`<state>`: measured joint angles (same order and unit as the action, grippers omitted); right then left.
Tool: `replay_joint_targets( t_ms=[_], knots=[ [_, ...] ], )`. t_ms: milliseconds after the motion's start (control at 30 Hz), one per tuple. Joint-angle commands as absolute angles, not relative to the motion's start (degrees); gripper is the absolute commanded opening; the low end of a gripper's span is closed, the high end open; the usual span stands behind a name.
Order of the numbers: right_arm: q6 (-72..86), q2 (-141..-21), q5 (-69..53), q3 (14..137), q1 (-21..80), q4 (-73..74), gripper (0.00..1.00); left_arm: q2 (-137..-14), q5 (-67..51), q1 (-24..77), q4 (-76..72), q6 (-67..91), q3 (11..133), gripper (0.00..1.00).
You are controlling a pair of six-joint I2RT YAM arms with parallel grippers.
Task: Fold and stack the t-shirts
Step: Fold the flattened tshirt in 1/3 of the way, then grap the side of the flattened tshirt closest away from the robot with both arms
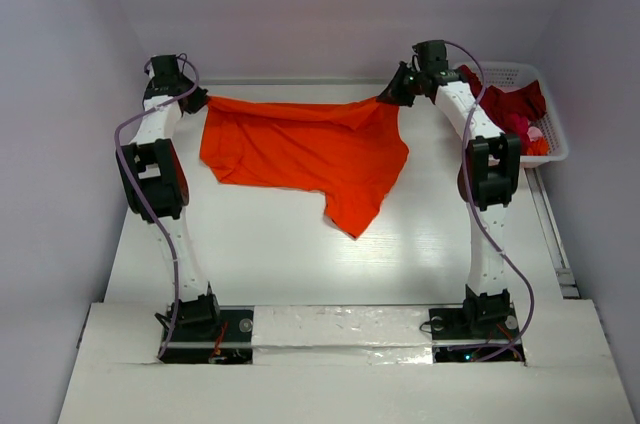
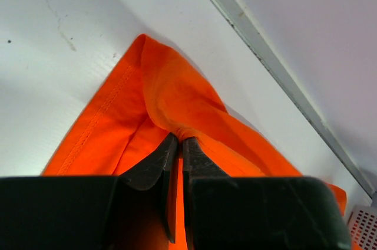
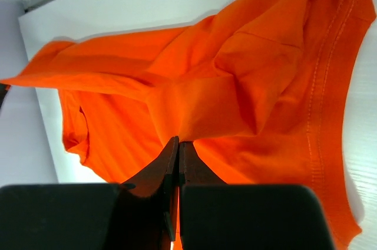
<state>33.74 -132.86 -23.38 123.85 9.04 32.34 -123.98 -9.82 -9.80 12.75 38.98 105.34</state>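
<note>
Orange t-shirt [image 1: 300, 149] clamped in left tool [image 2: 179, 138] and right tool [image 3: 178, 141]; dark red shirts [image 1: 512, 102] only overhead.

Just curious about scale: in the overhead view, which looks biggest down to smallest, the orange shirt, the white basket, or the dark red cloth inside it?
1. orange t-shirt: clearly the largest.
2. white basket: much smaller.
3. dark red cloth: smallest, lying within the basket; partly hidden, so its full size is unsure.
</note>
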Motion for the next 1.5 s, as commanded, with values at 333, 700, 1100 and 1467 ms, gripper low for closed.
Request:
replay_joint_targets(
  t_ms=[333,700,1100,1467],
  knots=[
    [41.83,-131.84,-29.44,118.39,7.47,26.63,0.0,-126.65,-9.58,-9.67,21.27,37.97,108.46,0.0],
    [44.91,-130.61,-27.52,115.5,7.47,26.37,0.0,-126.13,-7.48,-9.05,23.82,37.79,106.26,0.14],
    [46.41,-126.13,-15.21,107.58,7.47,30.15,0.0,-122.61,-4.31,-9.05,24.0,38.67,102.4,0.83],
    [43.6,-119.01,-4.93,105.55,7.47,30.67,1.0,-113.48,-1.15,-9.05,23.12,40.08,100.46,0.99]
  ],
)
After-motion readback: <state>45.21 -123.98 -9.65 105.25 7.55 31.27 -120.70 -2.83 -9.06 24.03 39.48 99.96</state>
